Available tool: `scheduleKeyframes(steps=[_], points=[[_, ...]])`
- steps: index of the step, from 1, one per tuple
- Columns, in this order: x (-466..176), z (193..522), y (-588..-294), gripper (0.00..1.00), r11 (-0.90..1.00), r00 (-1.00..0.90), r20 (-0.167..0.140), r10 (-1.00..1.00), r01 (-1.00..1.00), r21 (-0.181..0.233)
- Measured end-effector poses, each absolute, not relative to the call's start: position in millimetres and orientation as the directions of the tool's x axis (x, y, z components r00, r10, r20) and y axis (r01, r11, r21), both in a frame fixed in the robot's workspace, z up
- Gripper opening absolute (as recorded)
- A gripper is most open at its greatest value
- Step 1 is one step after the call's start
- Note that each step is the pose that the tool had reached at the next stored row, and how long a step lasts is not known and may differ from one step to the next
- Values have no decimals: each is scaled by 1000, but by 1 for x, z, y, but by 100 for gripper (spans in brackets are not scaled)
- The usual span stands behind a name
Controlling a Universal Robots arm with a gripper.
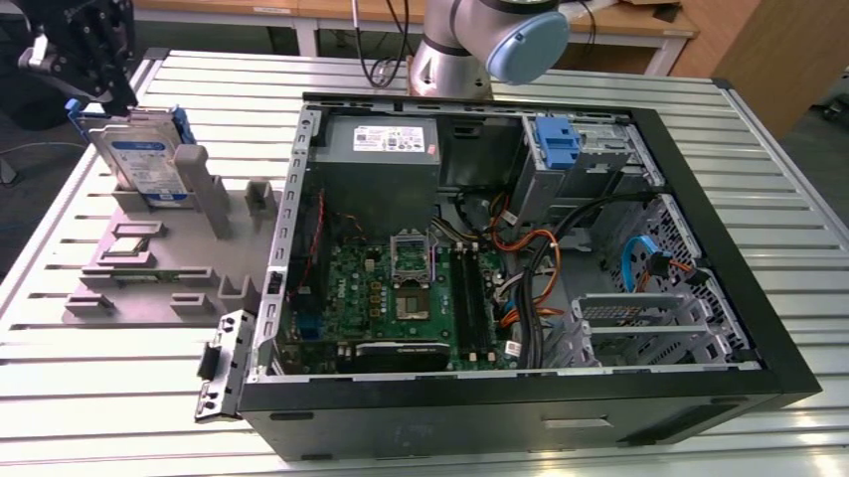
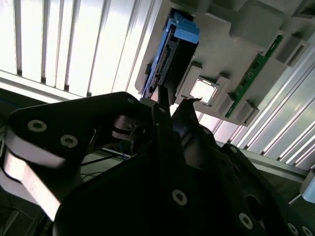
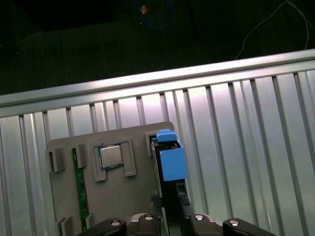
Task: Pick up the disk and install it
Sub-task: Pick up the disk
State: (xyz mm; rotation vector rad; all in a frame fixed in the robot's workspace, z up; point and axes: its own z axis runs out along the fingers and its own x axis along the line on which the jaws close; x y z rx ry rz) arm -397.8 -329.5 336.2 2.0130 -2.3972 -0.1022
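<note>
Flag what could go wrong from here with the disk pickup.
1. The disk stands upright in a slot of the grey holder, with the gripper close over its top edge. An off-centre descent might tip or jam it.
2. A processor chip lies in the holder right beside the disk and could get bumped.
3. Loose cables cross the open computer case; the disk could snag there later.

At the exterior view's upper left, the flat silver metal disk (image 1: 139,159) carries a glossy blue-and-white label and a smooth blue plastic frame. It stands in a matt grey plastic holder (image 1: 186,248) on the ribbed, shiny bare-metal desk (image 1: 106,417).
</note>
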Motion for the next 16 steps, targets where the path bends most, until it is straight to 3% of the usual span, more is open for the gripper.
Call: scheduleKeyframes(steps=[4,5,6,7,16], points=[[-398,336,-329,35,172,-174,-35,-984,-984,56],[-398,336,-329,47,172,-174,-35,-984,-984,56],[-398,336,-329,47,172,-174,-35,-984,-984,56],[-398,336,-329,53,172,-174,-35,-984,-984,56],[-398,335,-329,53,85,-87,-35,-996,-995,56]])
